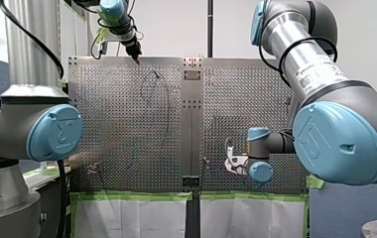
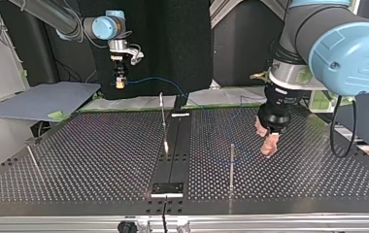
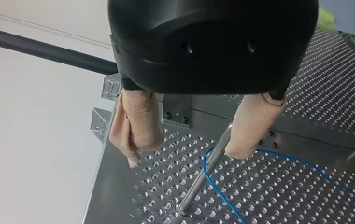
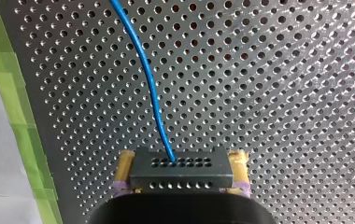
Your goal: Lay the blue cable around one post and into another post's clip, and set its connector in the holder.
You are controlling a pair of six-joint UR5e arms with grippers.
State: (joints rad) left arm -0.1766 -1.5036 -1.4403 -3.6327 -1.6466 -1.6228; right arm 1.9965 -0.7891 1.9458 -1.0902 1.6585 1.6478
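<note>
The account runs across the top view from its left to its right.

1. At the left, my right gripper [image 2: 120, 82] is being held in the air over the far edge of the tabletop [image 2: 75, 160]. In the right wrist view its yellow-padded fingers [image 4: 239, 163] are being pressed against both sides of the connector [image 4: 181, 170]. The connector is a dark grey block with rows of small holes. The blue cable [image 4: 151, 84], thin and smooth, is being led out of its upper face in a gentle bend.
2. At the middle strip, a thin post [image 2: 163, 121] is being passed by the cable's slack arc. Whether it carries the clip, or is being touched, cannot be told. Nearer the camera, a dark block [image 2: 168, 188], judged to be the holder, is being left unfilled.
3. Right of the middle, the cable is being bent low around an upright post [image 2: 231, 162], as the left wrist view shows. This step is judged done or nearly so.
4. At the right, my left gripper [image 2: 269, 143] is being held just beside that post. Its beige-padded fingers [image 3: 138, 121] are being held apart, with nothing gripped.

Clipping the cable and seating the connector are judged outstanding.
</note>
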